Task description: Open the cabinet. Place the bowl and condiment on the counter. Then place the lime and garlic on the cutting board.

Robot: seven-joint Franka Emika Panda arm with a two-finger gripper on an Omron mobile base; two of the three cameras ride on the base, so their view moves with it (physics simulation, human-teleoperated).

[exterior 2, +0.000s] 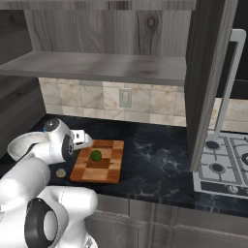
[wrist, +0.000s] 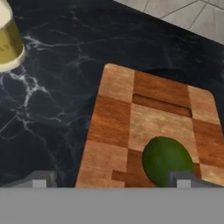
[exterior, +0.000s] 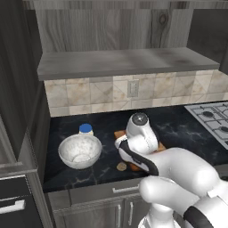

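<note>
Small round green lime (wrist: 166, 160) sitting on the checkered wooden cutting board (wrist: 118, 118), jaws released.

The two-finger gripper (wrist: 111, 178) is hovering spread wide over the board on the black marble counter (exterior 2: 155, 155); the white-grey speckled bowl (exterior: 80, 151), blue-lidded pale jar (exterior: 86, 129) and small beige garlic (exterior 2: 60, 173) are resting on the counter.

Cutting board (wrist: 148, 127): matt checkered wood. Counter (wrist: 57, 100) beneath it: glossy black veined marble. Lime (wrist: 166, 159) on board: smooth.

Dim, flat render; soft, perhaps slightly blurred.
</note>
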